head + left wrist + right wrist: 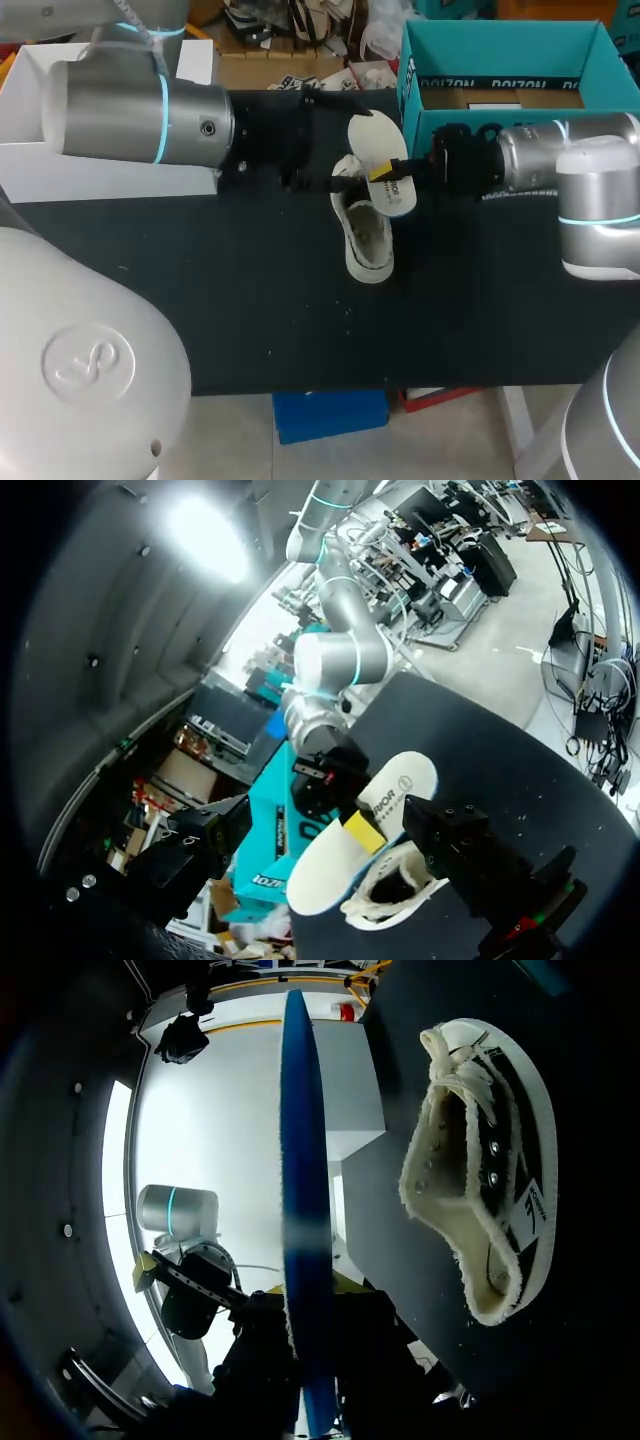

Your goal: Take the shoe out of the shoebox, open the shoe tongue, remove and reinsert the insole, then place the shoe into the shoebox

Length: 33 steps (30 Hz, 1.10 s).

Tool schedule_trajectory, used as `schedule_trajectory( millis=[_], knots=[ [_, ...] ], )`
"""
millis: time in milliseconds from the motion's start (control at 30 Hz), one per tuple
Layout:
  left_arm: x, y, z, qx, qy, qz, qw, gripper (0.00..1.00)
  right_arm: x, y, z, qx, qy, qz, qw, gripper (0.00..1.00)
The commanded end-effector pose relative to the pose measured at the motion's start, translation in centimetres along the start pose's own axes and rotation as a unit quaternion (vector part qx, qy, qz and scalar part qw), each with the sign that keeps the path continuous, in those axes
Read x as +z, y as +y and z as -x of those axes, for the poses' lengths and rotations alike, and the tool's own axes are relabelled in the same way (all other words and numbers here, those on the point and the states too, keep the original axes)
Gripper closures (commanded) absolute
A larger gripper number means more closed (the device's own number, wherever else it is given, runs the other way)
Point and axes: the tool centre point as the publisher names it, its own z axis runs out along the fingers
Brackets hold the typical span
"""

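Note:
A white canvas shoe (366,238) lies on the black table (200,290), its opening facing up. Just above it, my right gripper (386,172) is shut on the white insole (378,150), which has a blue underside. In the right wrist view the insole (300,1200) stands edge-on between the fingers, with the shoe (480,1180) beside it on the table. My left gripper (298,150) hangs open just left of the insole and touches nothing. In the left wrist view the insole (365,825) and the shoe (395,895) lie between the wide-spread fingers (480,865).
The teal shoebox (410,95) stands open at the back right, close behind my right gripper. An open white box stands at the back left under my left arm. Bare black table stretches in front of the shoe.

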Motion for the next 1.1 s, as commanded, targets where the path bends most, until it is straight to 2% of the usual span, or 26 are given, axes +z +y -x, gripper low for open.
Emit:
schedule_trajectory(
  millis=[33, 167, 267, 400, 600, 767, 900, 967, 1100],
  knots=[
    [-0.1, -0.3, 0.7, -0.015, 0.030, 0.049, 0.998, 0.00, 0.2, 0.0, 0.1, 0.000, 0.000, 0.001, 1.000, 1.00],
    [0.0, 0.0, 1.5, -0.048, 0.012, 0.075, 0.996, 0.00, 0.2, 0.0, 0.1, 0.000, 0.000, 0.001, 1.000, 1.00],
    [0.0, 0.1, 2.0, -0.090, -0.025, 0.084, 0.992, 0.00, 0.2, 0.0, 0.1, 0.000, 0.000, 0.001, 1.000, 1.00],
    [-0.5, 1.1, 3.1, -0.179, -0.133, 0.100, 0.970, 0.00, 0.2, 0.0, 0.1, 0.000, 0.000, 0.001, 1.000, 1.00],
    [-1.0, 3.3, 4.2, -0.265, -0.236, 0.099, 0.930, 0.00, 0.2, 0.0, 0.1, 0.000, 0.000, 0.001, 1.000, 1.00],
    [-0.1, 5.2, 6.3, -0.307, -0.251, 0.102, 0.912, 0.00, 0.2, 0.0, 0.1, 0.000, 0.000, 0.001, 1.000, 1.00],
    [0.4, 7.0, 9.1, -0.341, -0.272, 0.104, 0.894, 0.00, 0.2, 0.0, 0.1, 0.000, 0.000, 0.001, 1.000, 1.00],
    [0.7, 7.8, 10.7, -0.370, -0.267, 0.096, 0.884, 0.00, 0.2, 0.0, 0.1, 0.000, 0.000, 0.001, 1.000, 1.00],
    [1.1, 9.3, 13.9, -0.394, -0.240, 0.105, 0.881, 0.00, 0.2, 0.0, 0.1, 0.000, 0.000, 0.001, 1.000, 1.00]
  ],
)
